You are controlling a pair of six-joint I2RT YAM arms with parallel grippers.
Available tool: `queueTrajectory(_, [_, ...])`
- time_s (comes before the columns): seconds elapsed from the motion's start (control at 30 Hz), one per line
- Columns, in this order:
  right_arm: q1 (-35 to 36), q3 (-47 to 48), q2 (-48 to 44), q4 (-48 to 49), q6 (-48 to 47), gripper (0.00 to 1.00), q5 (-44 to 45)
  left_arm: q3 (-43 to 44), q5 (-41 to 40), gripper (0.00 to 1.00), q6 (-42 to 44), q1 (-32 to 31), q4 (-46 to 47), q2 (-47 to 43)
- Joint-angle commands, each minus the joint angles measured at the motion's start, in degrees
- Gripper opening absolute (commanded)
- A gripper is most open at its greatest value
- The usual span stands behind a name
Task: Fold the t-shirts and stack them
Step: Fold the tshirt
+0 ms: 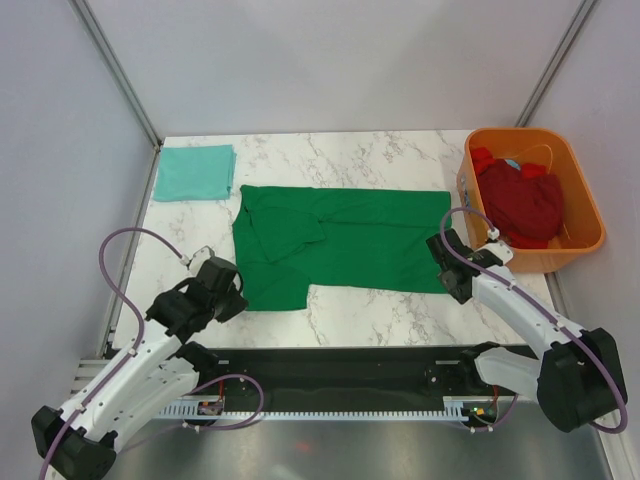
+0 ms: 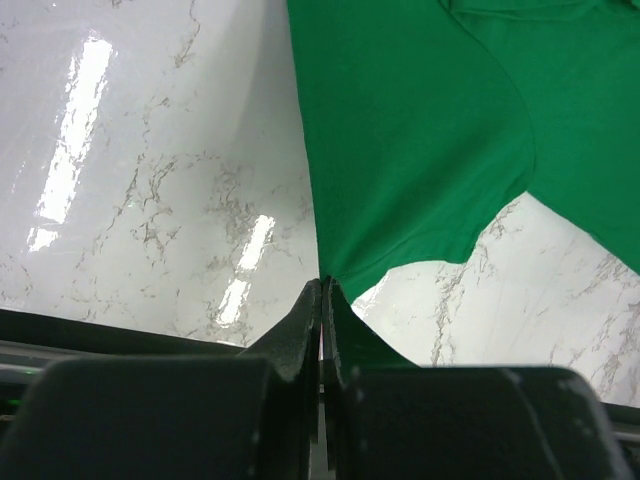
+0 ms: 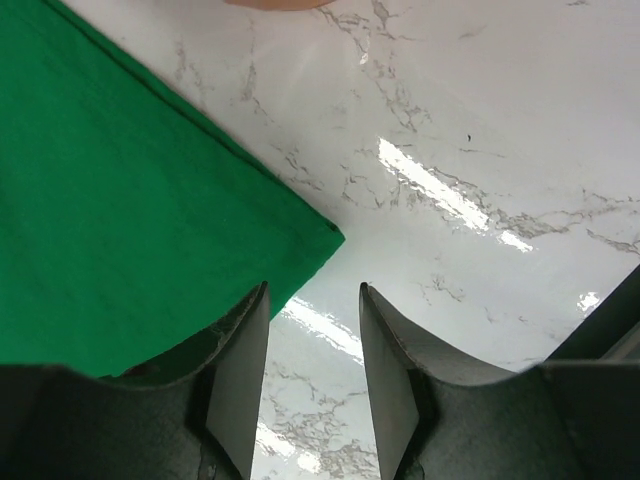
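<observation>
White marble-patterned table fills the work cell, closed in by pale walls on three sides.

**Workpieces**
- The green t-shirt lies flat across the middle of the table, its long axis running left to right. One sleeve is folded in over the body near its left end.
- The teal t-shirt lies folded at the far left corner, apart from the green one.
- The dark red t-shirts sit in a loose heap inside the orange tub, which stands at the far right edge of the table.

**Left gripper**
- Position: at the near left corner of the green t-shirt.
- Jaws: pressed together, with the corner of the cloth pinched between them. In the left wrist view the fabric narrows to a point exactly where it enters the seam between the fingertips of the left gripper. A strip of green also shows along the right-hand finger.

**Right gripper**
- Position: at the near right corner of the green t-shirt.
- Jaws: spread part-way, with only bare table visible between the fingertips of the right gripper. Nothing is held.
- The shirt's corner lies just ahead of the gap, toward the left-hand finger. That finger overlaps the hem in the wrist view (whether it actually touches the cloth cannot be told).
</observation>
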Motion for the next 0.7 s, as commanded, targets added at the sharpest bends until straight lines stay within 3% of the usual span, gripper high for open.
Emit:
queueTrajectory(0.0, [-0.60, -1.25, 0.29, 3.59, 3.07, 0.49, 1.73, 1.73, -2.52, 0.02, -1.20, -0.26, -0.83, -0.07])
queueTrajectory(0.67, [-1.48, -7.84, 5.39, 11.94, 6.33, 0.44, 3.40, 3.39, -2.52, 0.02, -0.76, -0.26, -0.30, -0.68])
